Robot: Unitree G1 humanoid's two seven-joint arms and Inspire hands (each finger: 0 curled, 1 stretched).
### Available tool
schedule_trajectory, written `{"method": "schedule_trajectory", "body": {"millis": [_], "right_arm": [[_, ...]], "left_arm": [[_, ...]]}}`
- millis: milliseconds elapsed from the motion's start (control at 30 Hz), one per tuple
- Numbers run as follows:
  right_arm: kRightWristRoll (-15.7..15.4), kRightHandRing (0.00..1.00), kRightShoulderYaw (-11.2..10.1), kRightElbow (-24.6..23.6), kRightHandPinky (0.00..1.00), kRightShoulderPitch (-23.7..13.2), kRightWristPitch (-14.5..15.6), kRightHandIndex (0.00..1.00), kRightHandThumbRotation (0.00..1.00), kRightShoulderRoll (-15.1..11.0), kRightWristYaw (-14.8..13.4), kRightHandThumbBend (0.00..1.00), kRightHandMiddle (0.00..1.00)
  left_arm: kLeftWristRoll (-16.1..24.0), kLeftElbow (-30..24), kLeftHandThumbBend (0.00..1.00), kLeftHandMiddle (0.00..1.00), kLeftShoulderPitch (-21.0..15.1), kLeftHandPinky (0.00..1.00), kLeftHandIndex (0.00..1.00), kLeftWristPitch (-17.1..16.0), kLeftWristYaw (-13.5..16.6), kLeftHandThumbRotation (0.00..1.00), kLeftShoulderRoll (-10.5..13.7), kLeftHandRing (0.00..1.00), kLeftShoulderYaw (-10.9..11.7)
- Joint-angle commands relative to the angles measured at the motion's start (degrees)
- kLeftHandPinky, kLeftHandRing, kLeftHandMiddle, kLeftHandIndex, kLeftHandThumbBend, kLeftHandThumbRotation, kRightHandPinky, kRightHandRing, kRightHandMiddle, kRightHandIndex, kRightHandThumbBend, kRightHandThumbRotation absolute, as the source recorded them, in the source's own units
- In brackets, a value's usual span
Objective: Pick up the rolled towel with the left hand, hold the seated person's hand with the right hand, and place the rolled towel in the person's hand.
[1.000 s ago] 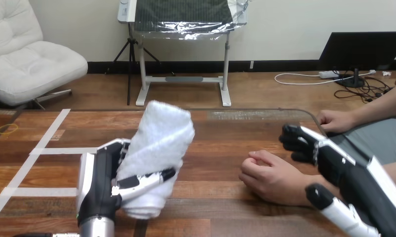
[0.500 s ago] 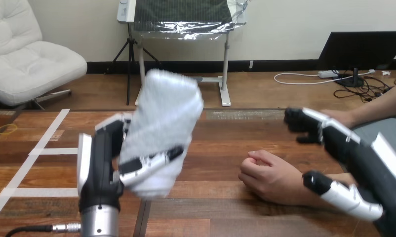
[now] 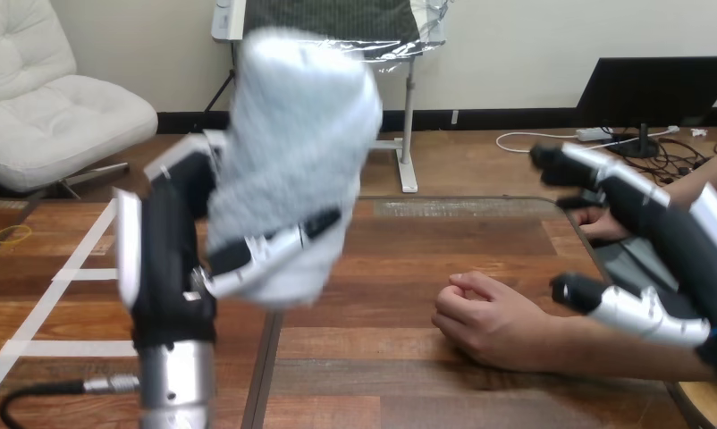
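A robot's left hand (image 3: pixel 167 268) rises from the lower left of the frame, its fingers and thumb curled round a white rolled towel (image 3: pixel 297 134), which it holds upright and slightly tilted, clear of the wooden table (image 3: pixel 444 241), reaching into the upper centre-left of the frame. The thumb presses across the lower front of the roll and the cloth dents under it, so the towel looks soft, light and springy, not slippery and not fragile; a hold round its middle, as here, seems best, since a grip near one end would likely let it bend or unroll. At the right of the frame the robot's right hand (image 3: pixel 677 241) hangs with fingers straight and spread from the thumb, holding nothing, over the person's forearm; whether it touches cannot be told. The person's near hand (image 3: pixel 485 322) rests on the table at lower centre-right, loosely curled with knuckles up, well apart from the towel. The person's far hand (image 3: pixel 599 223) lies by the table's rounded far right corner, partly behind the robot's fingers. A wide stretch of bare tabletop lies between the towel and the near hand, giving open room to carry the roll rightward; white tape strips (image 3: pixel 87 259) mark the left side, and the table's far edge runs across mid-frame
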Motion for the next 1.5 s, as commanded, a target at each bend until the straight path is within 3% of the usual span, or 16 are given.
{"method": "schedule_trajectory", "body": {"millis": [0, 500, 900, 1067, 1467], "right_arm": [[-0.7, 0.85, -1.1, 1.4, 0.77, -3.9, 0.6, 0.87, 0.71, -2.1, 0.3, 0.97, 0.88], [-3.0, 0.84, -0.5, 4.9, 0.73, -7.0, 4.1, 0.87, 0.64, -6.1, 2.4, 1.0, 0.88], [-5.1, 0.86, 1.0, 10.7, 0.71, -9.8, 3.3, 0.88, 0.52, -9.1, 5.1, 1.0, 0.89], [-5.6, 0.85, 1.7, 12.7, 0.7, -10.7, 3.5, 0.87, 0.47, -9.7, 5.7, 1.0, 0.89], [-10.2, 0.86, 3.2, 15.2, 0.7, -11.9, 4.7, 0.87, 0.4, -10.4, 5.4, 0.99, 0.88]], "left_arm": [[-0.7, -2.1, 0.47, 0.32, -3.3, 0.19, 0.38, -1.6, -0.6, 0.0, -1.1, 0.25, 1.4], [-2.7, -3.1, 0.48, 0.31, -3.3, 0.19, 0.37, -2.1, -2.8, 0.0, -2.8, 0.24, 2.3], [-3.5, -3.7, 0.48, 0.3, -3.1, 0.19, 0.37, -2.2, -4.4, 0.0, -3.4, 0.23, 2.9], [-3.7, -3.8, 0.48, 0.3, -3.0, 0.18, 0.37, -2.1, -4.8, 0.0, -3.6, 0.23, 3.1], [-3.7, -3.6, 0.49, 0.3, -3.0, 0.19, 0.37, -2.2, -5.2, 0.0, -4.0, 0.23, 3.8]]}}
